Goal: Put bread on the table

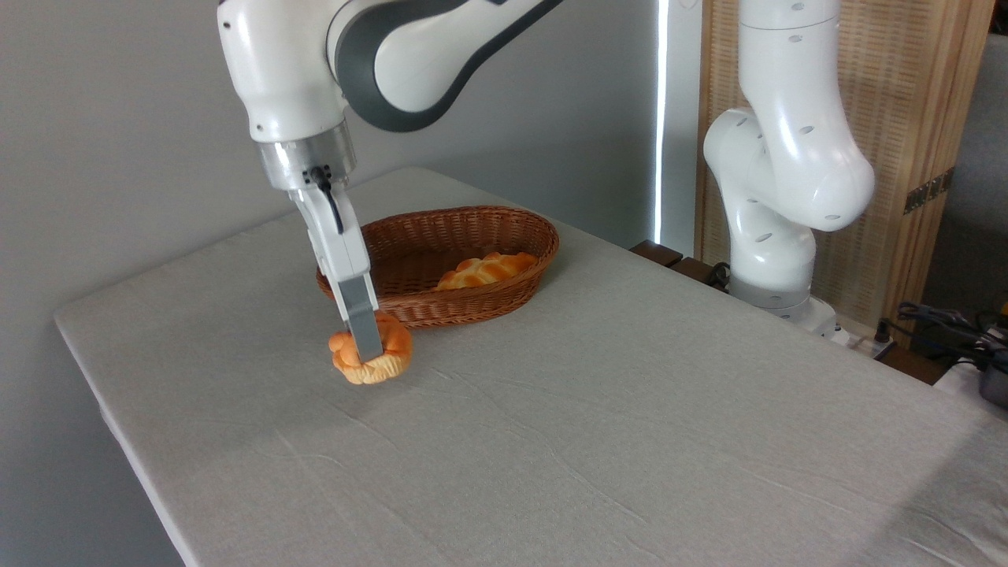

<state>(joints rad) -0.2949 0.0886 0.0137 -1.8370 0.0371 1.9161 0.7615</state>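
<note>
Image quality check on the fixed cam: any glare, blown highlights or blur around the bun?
Fixed camera: sharp overall; the bun and end effector are crisp, no motion blur. Soft, even light, with only a faint shadow on the table under the bun. One blown-out vertical strip of light behind the basket, and mild sheen on the white arm shells. The loaf in the basket is well exposed.

Table (630, 441): bread (390, 354); basket (472, 303)

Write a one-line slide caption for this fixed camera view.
Robot fingers grip a small knotted bun on the cloth-covered table, beside a wicker basket holding a braided loaf.
</note>
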